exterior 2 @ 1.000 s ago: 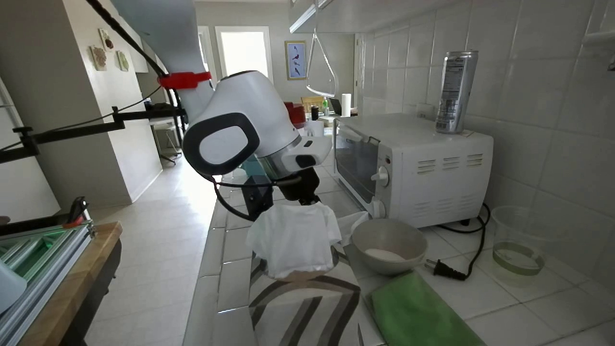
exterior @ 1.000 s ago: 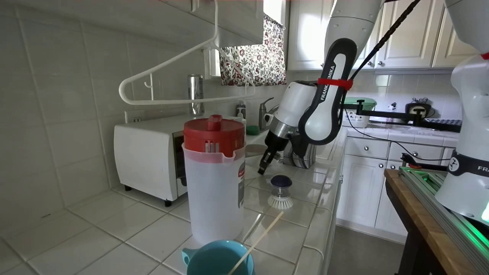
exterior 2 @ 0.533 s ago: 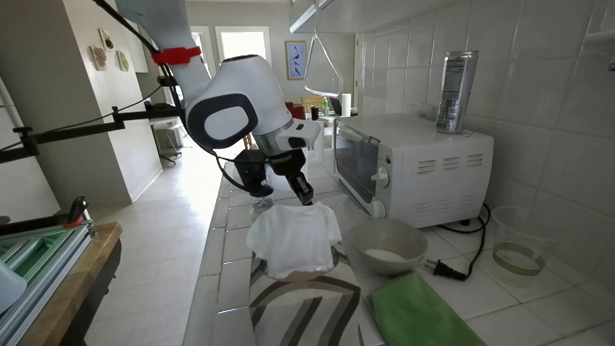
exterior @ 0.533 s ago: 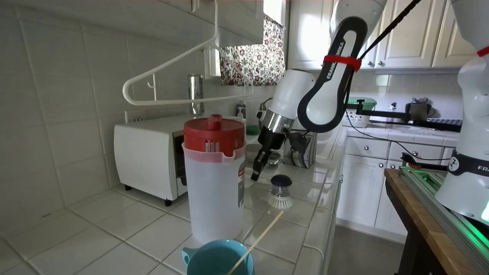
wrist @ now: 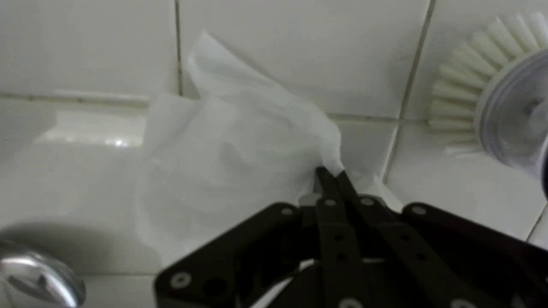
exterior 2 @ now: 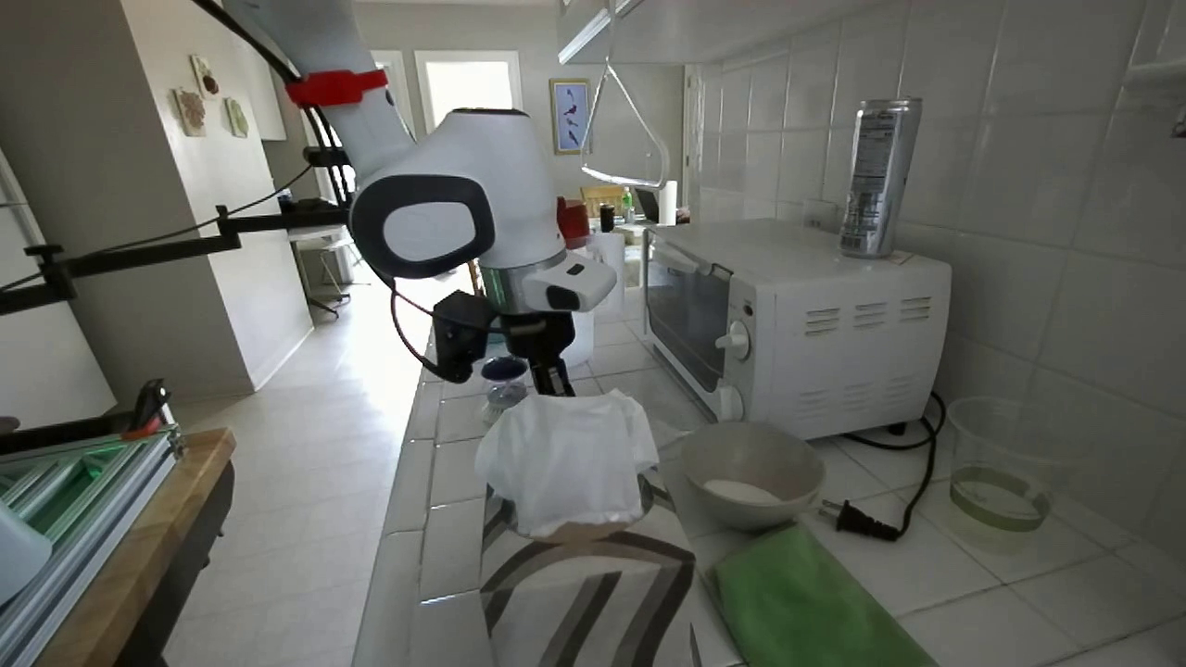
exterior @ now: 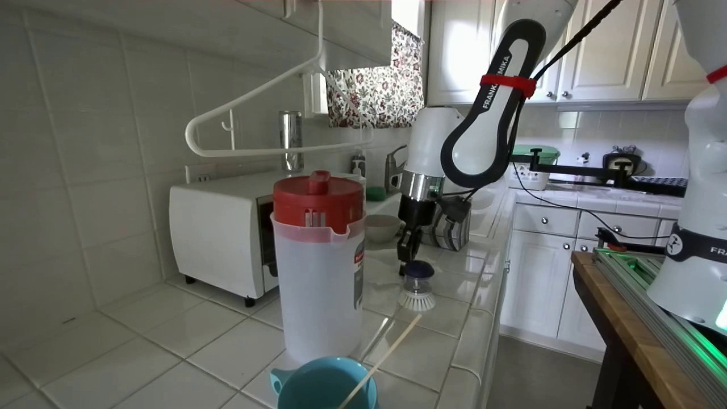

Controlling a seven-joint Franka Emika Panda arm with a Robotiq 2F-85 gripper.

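Hand (wrist: pixel 333 174), tissue (wrist: pixel 239 158) in its pinch, near brush (exterior: pixel 418 288) (bristles (exterior: pixel 417 301) down) and striped box (exterior 2: pixel 593 611).

In an exterior view, a pitcher (exterior: pixel 318 278) stands left of centre, a mug (exterior: pixel 318 383) at the bottom edge. In an exterior view, a can (exterior 2: pixel 880 178) at upper right stands on the oven (exterior 2: pixel 852 361); lower right, a bowl (exterior 2: pixel 750 454) sits near a plug (exterior 2: pixel 866 521).
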